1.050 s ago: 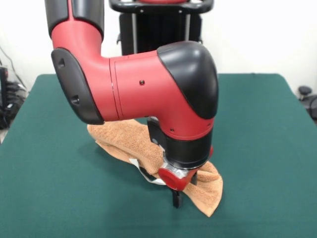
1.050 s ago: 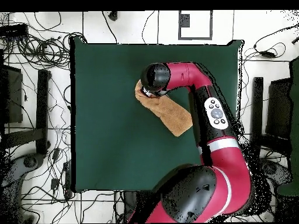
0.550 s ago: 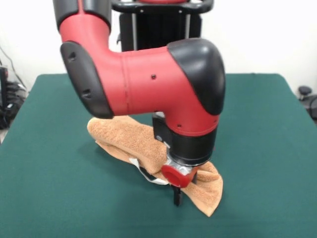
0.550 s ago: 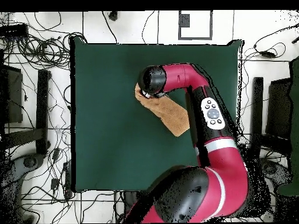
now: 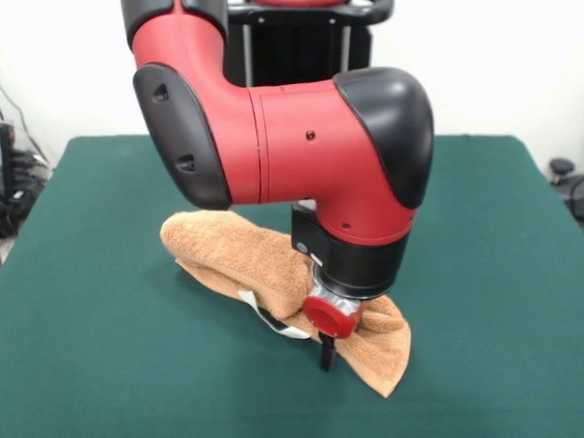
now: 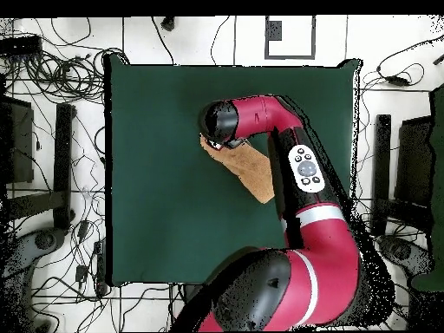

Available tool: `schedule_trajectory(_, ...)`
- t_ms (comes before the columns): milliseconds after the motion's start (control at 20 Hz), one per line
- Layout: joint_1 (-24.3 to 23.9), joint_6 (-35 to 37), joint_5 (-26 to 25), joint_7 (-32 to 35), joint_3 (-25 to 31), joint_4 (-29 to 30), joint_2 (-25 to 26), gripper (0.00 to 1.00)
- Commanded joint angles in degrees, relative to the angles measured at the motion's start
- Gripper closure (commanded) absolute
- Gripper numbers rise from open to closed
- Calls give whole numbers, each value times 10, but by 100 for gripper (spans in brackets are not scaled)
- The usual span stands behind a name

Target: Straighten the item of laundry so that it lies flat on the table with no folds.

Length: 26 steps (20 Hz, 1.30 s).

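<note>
The jaws (image 5: 325,354) are reaching down at the near end of the orange-tan hand towel (image 5: 242,255), and they are spread, not pinching. The towel is lying bunched and folded near the middle of the green worktop (image 5: 109,356), its white tag (image 5: 274,324) sticking out beside the jaws.

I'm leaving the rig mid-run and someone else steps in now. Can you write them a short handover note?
Gripper: down at the near end of the towel; it is open.
Towel: bunched in a long folded heap near the middle of the table, partly under the arm.
Done: nothing flattened yet.
Left: spread the towel out so it lies flat with no folds.
</note>
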Motion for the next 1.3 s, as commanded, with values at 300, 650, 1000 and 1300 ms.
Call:
schedule_trajectory(300,12,-5,-3,12,-25,64,38,0)
schedule_trajectory(650,12,-8,-4,10,-25,64,44,0)
schedule_trajectory(1000,4,-30,1,11,-17,73,44,0)
schedule_trajectory(1300,28,28,0,23,-38,50,49,100)
